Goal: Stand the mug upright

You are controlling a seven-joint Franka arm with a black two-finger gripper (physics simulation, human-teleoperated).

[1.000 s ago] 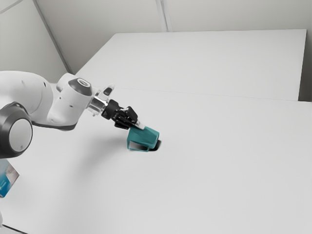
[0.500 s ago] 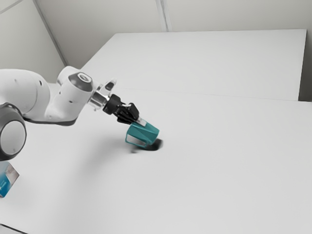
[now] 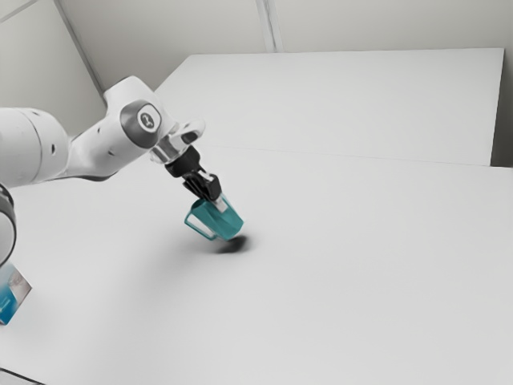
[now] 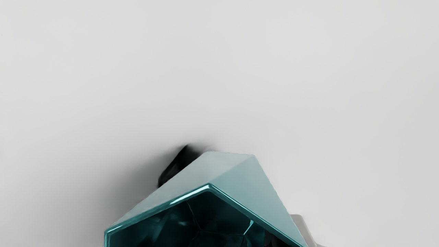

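As your gripper (image 3: 216, 201) pinches the wall of the teal mug (image 3: 225, 220), one finger inside the open mouth and one outside, the pair tilts just left of the exterior view's center. You have the mug below the gripper and to its lower right, long axis slanting from the rim at upper left to the base at lower right, handle (image 3: 198, 231) toward the view's left, base close above its shadow. Your next turn likely must swing that base beneath the rim.
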